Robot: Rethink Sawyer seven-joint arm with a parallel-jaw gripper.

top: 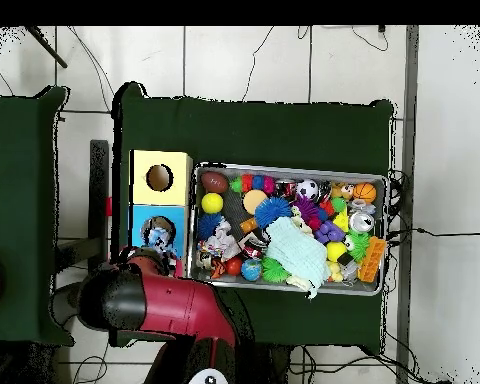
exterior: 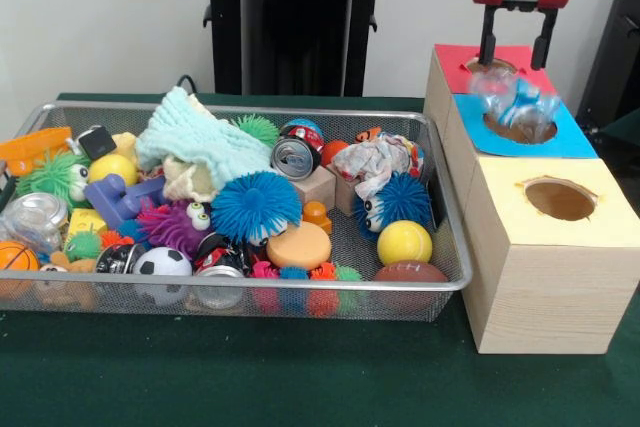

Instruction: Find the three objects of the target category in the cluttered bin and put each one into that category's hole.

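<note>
end effector (exterior: 516, 52) hangs open above a clear crumpled bottle (exterior: 513, 97) over the blue-topped hole (exterior: 521, 127), beside the cluttered bin (exterior: 452, 282).

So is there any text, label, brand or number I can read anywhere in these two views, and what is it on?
No text can be read in either view.
The soda can in the cluttered bin shows only its top; any printing on it is hidden.
The crumpled printed wrapper has coloured markings, too blurred to read.
The yellow, blue and red hole covers on the wooden box carry no lettering.
</note>
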